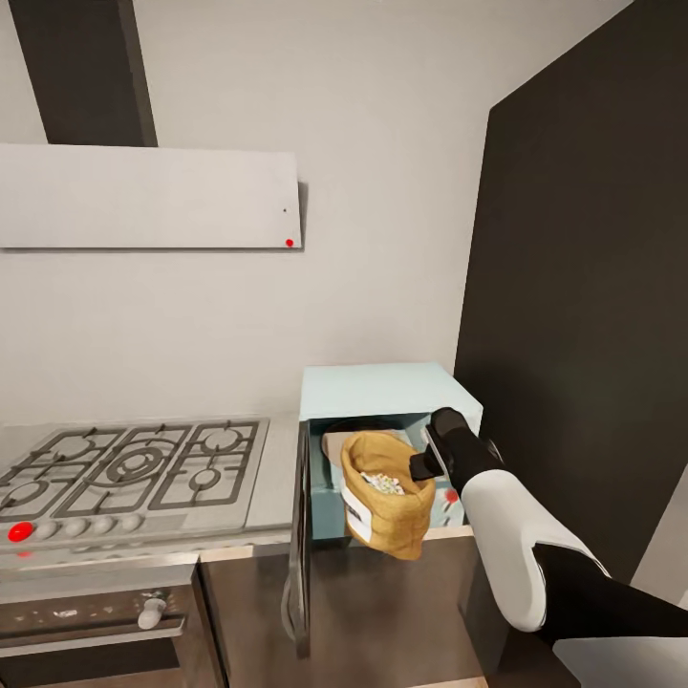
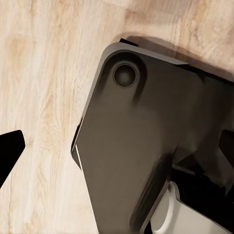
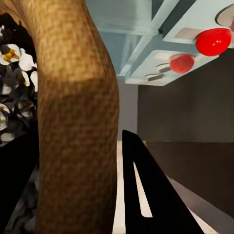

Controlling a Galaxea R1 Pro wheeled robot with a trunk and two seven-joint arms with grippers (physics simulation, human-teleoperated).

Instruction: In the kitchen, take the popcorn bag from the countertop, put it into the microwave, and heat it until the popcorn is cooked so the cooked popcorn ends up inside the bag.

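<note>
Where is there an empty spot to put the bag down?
A bare strip of countertop runs between the gas hob and the open microwave door. The microwave mouth is crowded: the popcorn bag, held by the right gripper, fills most of it.

The popcorn bag (image 1: 386, 492) fills the microwave (image 1: 382, 394) mouth; open door (image 1: 300, 535) flanks it.

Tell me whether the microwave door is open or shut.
Open. The microwave door is swung out edge-on toward the camera, baring the cavity, where the right gripper holds the popcorn bag at the opening.
</note>
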